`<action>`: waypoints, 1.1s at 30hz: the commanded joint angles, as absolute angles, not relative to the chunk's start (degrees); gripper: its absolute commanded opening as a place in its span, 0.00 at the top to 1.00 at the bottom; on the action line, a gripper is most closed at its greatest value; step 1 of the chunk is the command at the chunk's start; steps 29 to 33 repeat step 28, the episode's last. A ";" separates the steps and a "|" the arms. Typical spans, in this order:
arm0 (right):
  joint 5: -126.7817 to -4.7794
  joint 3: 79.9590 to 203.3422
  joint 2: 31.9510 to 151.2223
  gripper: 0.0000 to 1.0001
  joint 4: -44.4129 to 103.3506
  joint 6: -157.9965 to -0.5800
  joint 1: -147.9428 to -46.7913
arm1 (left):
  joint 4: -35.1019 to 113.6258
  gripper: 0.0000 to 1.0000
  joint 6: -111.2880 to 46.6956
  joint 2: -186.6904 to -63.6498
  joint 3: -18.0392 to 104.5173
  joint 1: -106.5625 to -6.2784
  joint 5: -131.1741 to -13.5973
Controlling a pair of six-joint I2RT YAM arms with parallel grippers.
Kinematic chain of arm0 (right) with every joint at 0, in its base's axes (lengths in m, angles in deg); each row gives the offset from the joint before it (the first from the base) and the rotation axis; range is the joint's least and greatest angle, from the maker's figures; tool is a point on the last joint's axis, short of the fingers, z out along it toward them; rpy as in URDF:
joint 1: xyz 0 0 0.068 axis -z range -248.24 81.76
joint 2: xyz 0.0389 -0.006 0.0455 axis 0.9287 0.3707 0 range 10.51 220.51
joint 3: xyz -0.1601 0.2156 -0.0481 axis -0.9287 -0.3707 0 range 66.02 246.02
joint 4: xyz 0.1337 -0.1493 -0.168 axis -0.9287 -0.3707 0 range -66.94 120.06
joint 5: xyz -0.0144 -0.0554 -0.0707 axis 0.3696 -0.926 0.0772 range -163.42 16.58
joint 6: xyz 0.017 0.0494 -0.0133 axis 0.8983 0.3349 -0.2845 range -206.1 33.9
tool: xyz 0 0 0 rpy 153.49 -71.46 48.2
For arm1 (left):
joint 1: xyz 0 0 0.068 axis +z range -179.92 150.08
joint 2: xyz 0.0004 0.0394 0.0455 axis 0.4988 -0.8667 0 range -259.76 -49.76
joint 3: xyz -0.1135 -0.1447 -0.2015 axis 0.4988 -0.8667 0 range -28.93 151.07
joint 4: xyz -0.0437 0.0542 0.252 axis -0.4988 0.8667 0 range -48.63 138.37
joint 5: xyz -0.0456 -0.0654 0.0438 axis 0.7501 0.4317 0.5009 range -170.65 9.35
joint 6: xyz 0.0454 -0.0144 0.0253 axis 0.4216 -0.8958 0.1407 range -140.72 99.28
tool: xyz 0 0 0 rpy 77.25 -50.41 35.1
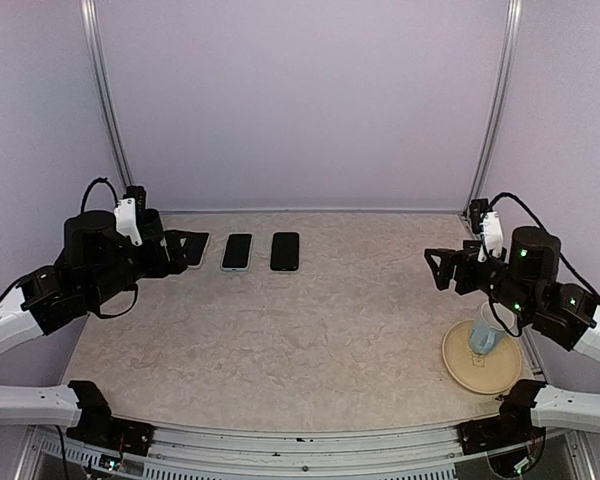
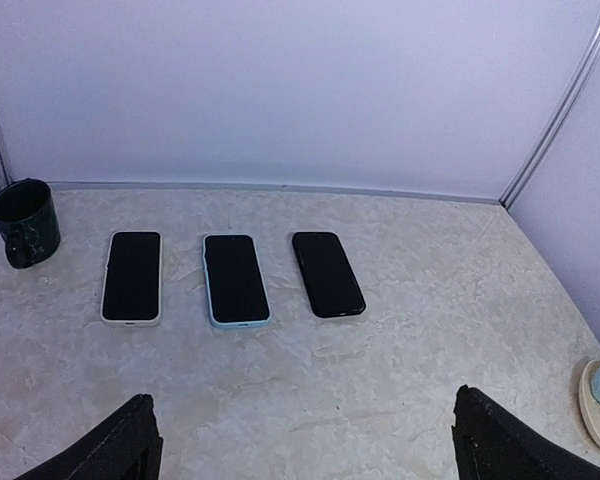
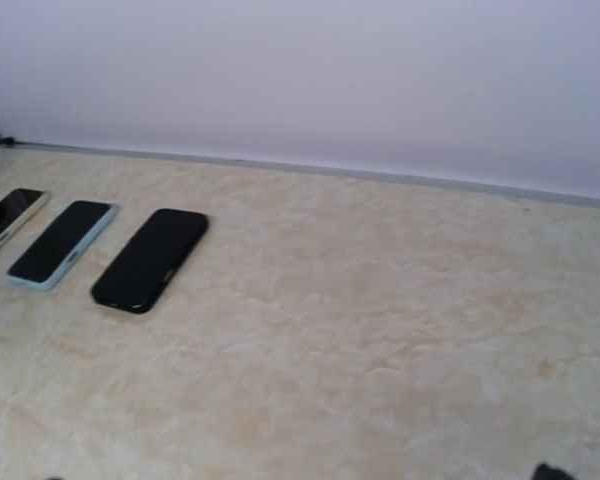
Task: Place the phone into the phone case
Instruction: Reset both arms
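1. Two arms are fixed at the near edge of the table (image 1: 330,330). Each reaches forward along its own side and holds nothing.
2. At the near right a beige plate (image 1: 458,368) carries a clear tumbler (image 1: 485,338). Something pale blue sits inside the tumbler; what it is cannot be told.
3. The right gripper (image 1: 442,270) hangs above the table's right side, just beyond the plate. Its jaws are spread wide around nothing, well apart from the phones.
4. The left gripper (image 2: 315,448) is also spread wide, its two dark fingertips (image 2: 130,440) at the bottom corners of the left wrist view with bare table between them. In the top view it partly covers the leftmost phone.
5. Three phones lie flat and face up in a row at the far left of the table, long sides parallel and with small gaps between them.
6. The black phone (image 2: 328,273) is rightmost: dark all over, with rounded corners and a glossy face, and turned slightly askew.
7. The blue-rimmed phone (image 2: 236,279) is in the middle, its black face framed by a pale blue edge.
8. The cream-rimmed phone (image 2: 131,275) is leftmost, its black face framed in off-white.
9. Whether any of the three is an empty case cannot be told.
10. A dark green mug (image 2: 25,220) stands upright at the far left corner, beside the cream-rimmed phone and apart from it, with its handle toward the camera. Its inside is too dark to read.
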State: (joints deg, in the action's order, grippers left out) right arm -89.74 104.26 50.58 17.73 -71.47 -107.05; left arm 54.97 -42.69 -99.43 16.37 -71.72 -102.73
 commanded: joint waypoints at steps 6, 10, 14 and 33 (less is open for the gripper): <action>-96.79 103.87 50.89 0.00 14.42 -70.10 -106.47 | 59.66 0.01 -41.63 -92.95 12.99 -70.00 -102.03; -97.57 103.95 51.41 0.00 14.10 -70.28 -106.47 | 59.67 0.01 -40.68 -90.87 12.29 -69.28 -102.17; -97.36 103.91 51.16 0.00 14.41 -70.43 -106.46 | 58.99 0.01 -40.58 -88.91 11.21 -68.71 -102.18; -97.43 103.66 50.03 0.00 14.39 -70.55 -106.47 | 59.70 0.01 -40.67 -88.61 11.56 -68.15 -102.36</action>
